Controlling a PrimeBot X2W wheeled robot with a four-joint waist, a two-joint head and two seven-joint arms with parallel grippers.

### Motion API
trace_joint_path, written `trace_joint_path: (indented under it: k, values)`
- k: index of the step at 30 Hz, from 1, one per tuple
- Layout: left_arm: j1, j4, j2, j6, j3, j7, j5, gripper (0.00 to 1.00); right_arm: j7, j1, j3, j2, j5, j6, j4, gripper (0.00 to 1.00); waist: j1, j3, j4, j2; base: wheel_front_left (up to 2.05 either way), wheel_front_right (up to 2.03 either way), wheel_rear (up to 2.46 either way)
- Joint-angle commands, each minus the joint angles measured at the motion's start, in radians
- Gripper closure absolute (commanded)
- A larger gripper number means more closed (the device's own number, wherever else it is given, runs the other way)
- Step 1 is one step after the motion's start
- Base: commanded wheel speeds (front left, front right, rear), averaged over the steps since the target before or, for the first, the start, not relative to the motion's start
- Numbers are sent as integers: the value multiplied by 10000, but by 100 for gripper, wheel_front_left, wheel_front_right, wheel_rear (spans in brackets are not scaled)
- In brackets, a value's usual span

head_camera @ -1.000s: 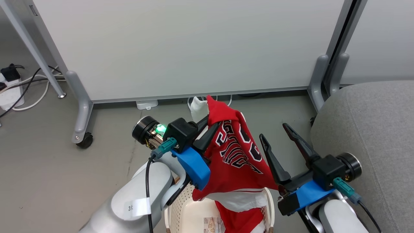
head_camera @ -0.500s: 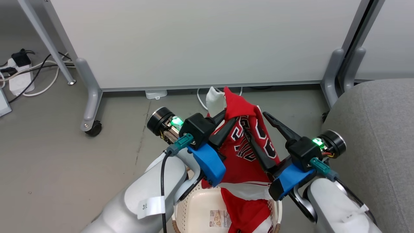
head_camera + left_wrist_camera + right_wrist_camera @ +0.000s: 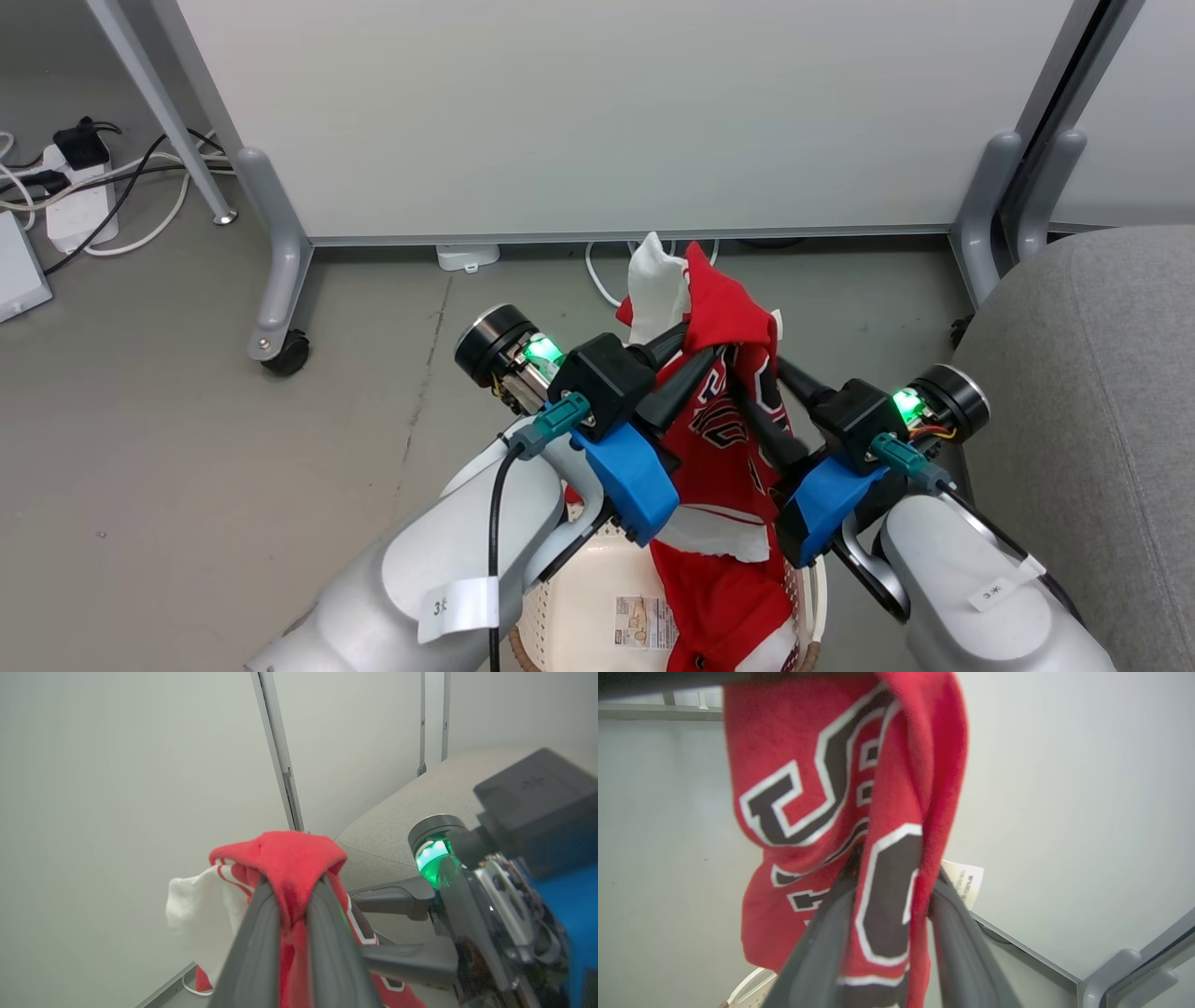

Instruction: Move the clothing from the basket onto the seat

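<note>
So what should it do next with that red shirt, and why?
Probably shut the right claw on the jersey. Its fingers straddle a hanging fold but stand apart, while the left claw pinches the top. The jersey's tail hangs into the basket, so a second grip should help lift it clear toward the seat.

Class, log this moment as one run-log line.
left gripper: shut on clothing | right gripper: straddling clothing, grip unclear | basket: clothing partly inside

The basket (image 3: pixel 583 607) is cut off at the head view's bottom edge and partly covered by the jersey (image 3: pixel 724 303), whose folded lettering (image 3: pixel 714 425) cannot be read.
</note>
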State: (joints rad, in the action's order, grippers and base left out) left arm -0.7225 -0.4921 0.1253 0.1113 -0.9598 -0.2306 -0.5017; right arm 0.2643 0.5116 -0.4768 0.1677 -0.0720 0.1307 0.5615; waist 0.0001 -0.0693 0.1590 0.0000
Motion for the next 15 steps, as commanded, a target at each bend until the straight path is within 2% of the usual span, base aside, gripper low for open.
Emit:
trace_joint_path:
  k: [1,15]
  values:
    - [-162,25,40,42,-23,-67,-2,100,4,225,-28,-9,-60,1,22,100,-1,-1,-2,0,0,0,0]
    - [-226,-71,110,-14,-65,-113,-59,100,3,239,-106,58,-162,1,-77,100,-1,-85,-15,0,0,0,0]
